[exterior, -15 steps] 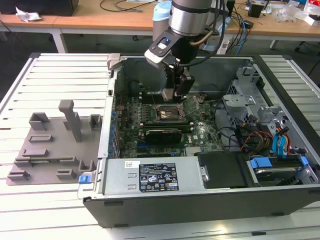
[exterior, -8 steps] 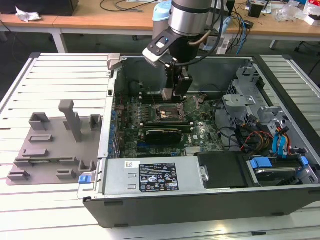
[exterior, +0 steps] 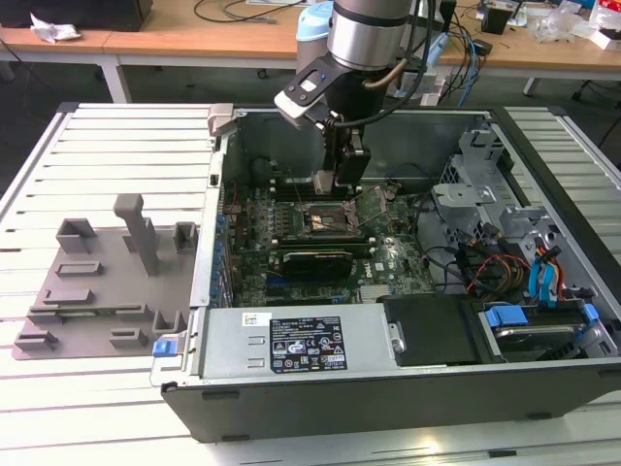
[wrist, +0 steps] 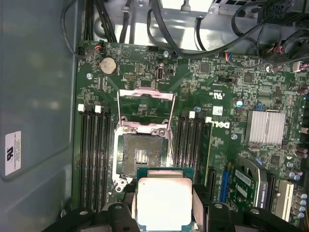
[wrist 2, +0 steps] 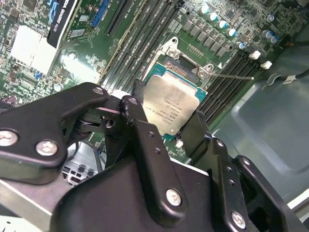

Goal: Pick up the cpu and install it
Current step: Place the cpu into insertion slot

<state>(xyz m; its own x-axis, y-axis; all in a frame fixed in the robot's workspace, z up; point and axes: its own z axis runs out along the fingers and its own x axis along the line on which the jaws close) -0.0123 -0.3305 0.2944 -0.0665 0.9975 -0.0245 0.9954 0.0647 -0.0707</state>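
The cpu (wrist: 164,200), a small square chip with a silvery-white top, is held between the black fingers of my gripper (wrist: 164,208), which is shut on its two opposite edges. In the second wrist view the cpu (wrist 2: 170,107) hangs just above the motherboard, and one finger (wrist 2: 134,107) presses on its side. The open black socket (wrist: 140,157) lies right beside the chip, with its metal frame (wrist: 146,107) swung up. In the exterior view my gripper (exterior: 342,186) reaches down into the open computer case over the socket (exterior: 325,221).
A grey moulded tray (exterior: 97,282) lies on the slatted table at the exterior view's left. Memory slots (wrist: 93,154) flank the socket. Cables and the drive cage (exterior: 485,194) crowd the case's right.
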